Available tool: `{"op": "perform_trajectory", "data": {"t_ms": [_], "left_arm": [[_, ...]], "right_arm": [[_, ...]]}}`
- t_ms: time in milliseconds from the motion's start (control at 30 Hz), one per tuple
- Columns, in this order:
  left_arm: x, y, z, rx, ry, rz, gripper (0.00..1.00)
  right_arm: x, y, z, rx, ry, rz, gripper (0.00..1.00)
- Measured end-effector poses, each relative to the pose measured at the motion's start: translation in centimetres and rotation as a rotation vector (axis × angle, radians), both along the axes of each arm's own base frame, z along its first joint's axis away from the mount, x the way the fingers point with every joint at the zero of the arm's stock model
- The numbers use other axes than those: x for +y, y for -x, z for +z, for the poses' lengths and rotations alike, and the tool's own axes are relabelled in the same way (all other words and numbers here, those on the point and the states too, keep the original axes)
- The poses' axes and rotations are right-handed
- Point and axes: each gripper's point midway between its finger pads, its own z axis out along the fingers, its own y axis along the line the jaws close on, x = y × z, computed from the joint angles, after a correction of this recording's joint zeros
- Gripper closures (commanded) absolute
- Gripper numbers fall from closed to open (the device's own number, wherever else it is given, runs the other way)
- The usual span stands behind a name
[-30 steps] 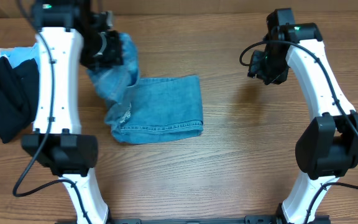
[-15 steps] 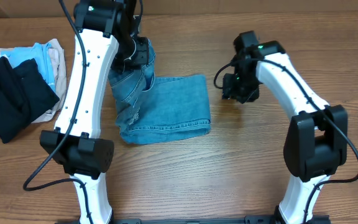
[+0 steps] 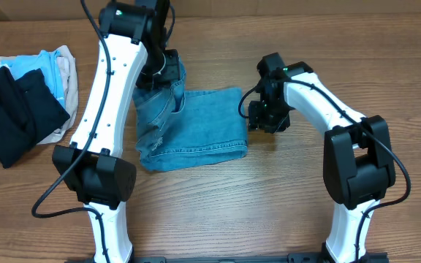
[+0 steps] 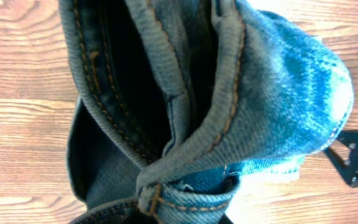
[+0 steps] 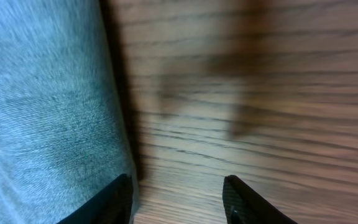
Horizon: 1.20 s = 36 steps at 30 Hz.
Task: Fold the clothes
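Observation:
The light blue jeans (image 3: 196, 124) lie partly folded on the table, middle left. My left gripper (image 3: 163, 69) is shut on a bunched end of the jeans (image 4: 229, 93) and holds it above the folded part's left end. Its fingers are hidden by denim in the left wrist view. My right gripper (image 3: 258, 117) is open and empty, low over the table at the jeans' right edge (image 5: 48, 106). One fingertip (image 5: 114, 199) is at the denim's edge and the other (image 5: 241, 199) is over bare wood.
A pile of black (image 3: 9, 109), pale blue and beige clothes (image 3: 50, 69) lies at the table's left edge. The wooden table (image 3: 342, 58) extends right and toward the front.
My left gripper carried the bunched denim right, over the folded part. My right gripper moved left and down from the right side to the jeans' right edge.

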Motion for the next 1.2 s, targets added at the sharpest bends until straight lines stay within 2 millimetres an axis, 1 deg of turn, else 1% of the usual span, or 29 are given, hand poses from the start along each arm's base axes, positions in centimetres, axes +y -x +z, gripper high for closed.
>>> {"op": "perform_trajectory", "data": {"t_ms": [233,333,433,500,533,567,600,667,700,867,967,1100,1200], "left_arm": [[-1.7,0.3,-2.3,0.034,0.015,-0.006,0.91],[-2.4,0.5,-2.9,0.046,0.018,-0.005,0.91],[-2.9,0.3,-3.0,0.037,0.026,-0.007,0.89],[-3.4,0.1,-2.9,0.027,0.040,-0.007,0.83],[-3.6,0.0,-2.9,0.021,0.050,-0.004,0.75],[-3.9,-0.2,-2.8,0.015,0.061,-0.003,0.61],[-4.3,-0.4,-2.8,0.008,0.075,-0.004,0.58],[-5.1,-0.3,-2.7,0.008,0.104,-0.011,0.48],[-5.6,-0.2,-2.6,0.011,0.121,-0.013,0.46],[-8.6,0.2,-2.0,0.020,0.245,-0.062,0.45],[-9.3,0.4,-1.7,0.030,0.285,-0.084,0.45],[-9.0,0.3,-1.6,0.036,0.311,-0.079,0.45],[-7.8,-0.3,-1.6,0.030,0.316,-0.060,0.45]], "right_arm": [[2.1,0.3,-0.4,-0.021,-0.028,0.045,0.50],[2.4,0.7,-0.9,-0.021,-0.028,0.056,0.50],[2.4,1.3,-1.5,-0.006,-0.023,0.060,0.50],[2.3,1.5,-1.7,0.000,-0.021,0.060,0.50],[2.3,1.5,-1.8,0.000,-0.021,0.060,0.50],[2.2,1.6,-1.8,0.002,-0.020,0.060,0.50],[2.2,1.6,-1.8,0.001,-0.020,0.060,0.50],[2.3,1.6,-1.8,0.001,-0.021,0.060,0.49],[2.3,1.6,-1.8,0.001,-0.021,0.060,0.49],[2.2,1.6,-1.8,0.001,-0.020,0.060,0.49],[2.2,1.7,-1.8,0.005,-0.019,0.060,0.49],[2.0,2.0,-1.8,0.019,-0.010,0.060,0.49],[1.0,2.8,-1.9,0.052,0.031,0.056,0.49]]}}
